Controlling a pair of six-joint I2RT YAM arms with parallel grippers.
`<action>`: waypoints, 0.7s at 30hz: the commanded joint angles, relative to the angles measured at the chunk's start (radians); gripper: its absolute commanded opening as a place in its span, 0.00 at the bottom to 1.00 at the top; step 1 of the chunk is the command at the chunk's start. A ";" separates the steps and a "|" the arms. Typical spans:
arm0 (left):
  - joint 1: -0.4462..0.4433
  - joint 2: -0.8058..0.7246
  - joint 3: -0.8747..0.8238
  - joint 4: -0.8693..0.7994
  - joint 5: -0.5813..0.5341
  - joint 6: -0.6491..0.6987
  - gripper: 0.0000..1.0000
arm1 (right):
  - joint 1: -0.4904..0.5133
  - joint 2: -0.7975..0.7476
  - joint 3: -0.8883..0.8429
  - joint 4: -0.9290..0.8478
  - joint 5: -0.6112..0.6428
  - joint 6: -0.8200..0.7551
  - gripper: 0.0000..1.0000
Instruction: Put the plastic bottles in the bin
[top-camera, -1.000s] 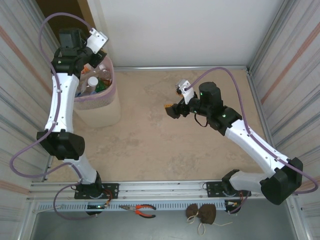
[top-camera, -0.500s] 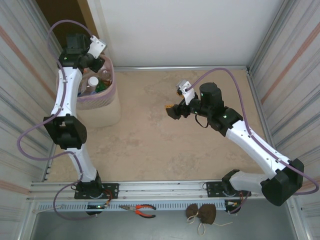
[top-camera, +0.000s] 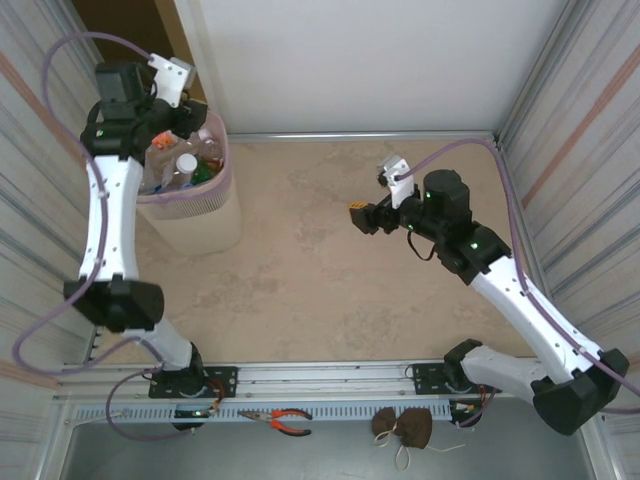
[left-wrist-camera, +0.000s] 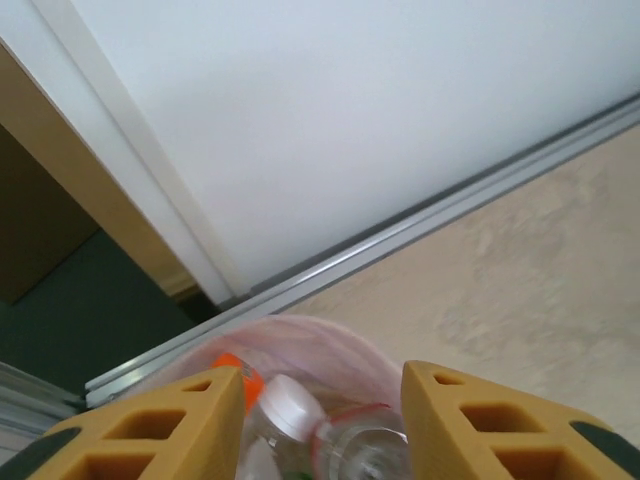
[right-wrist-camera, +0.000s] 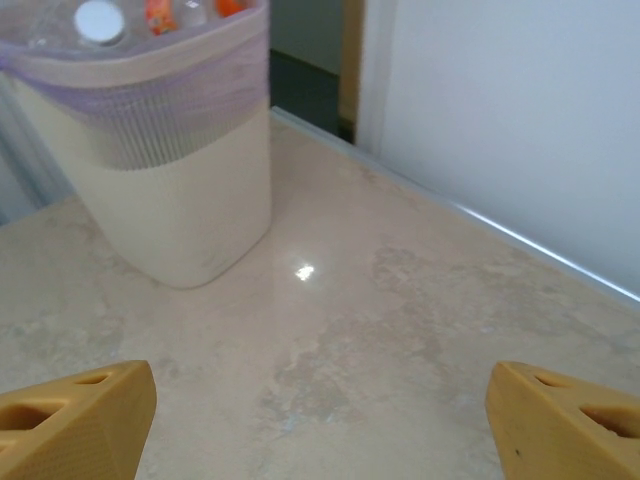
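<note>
Over the bin (top-camera: 205, 215), left gripper (left-wrist-camera: 320, 378) hangs with fingers spread, nothing between them. The plastic bottles (left-wrist-camera: 300, 420) lie inside the bin beneath. Right gripper (top-camera: 358, 215), well right of the bin, likewise spread and empty. Judgement: drop looks complete, so lift straight up, clear of the rim. No writing legible.

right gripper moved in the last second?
Yes. In the top view the right gripper has shifted to the right, farther from the bin. Its fingers are open.
</note>
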 joint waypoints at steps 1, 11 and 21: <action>0.006 -0.148 -0.113 0.015 0.098 -0.164 0.47 | -0.036 -0.047 -0.029 -0.054 0.093 0.068 0.85; 0.004 -0.563 -0.589 -0.009 0.146 -0.429 0.57 | -0.181 -0.203 -0.132 -0.152 0.208 0.171 0.88; 0.003 -0.797 -1.139 0.135 -0.088 -0.632 0.83 | -0.307 -0.252 -0.341 -0.108 0.355 0.208 0.99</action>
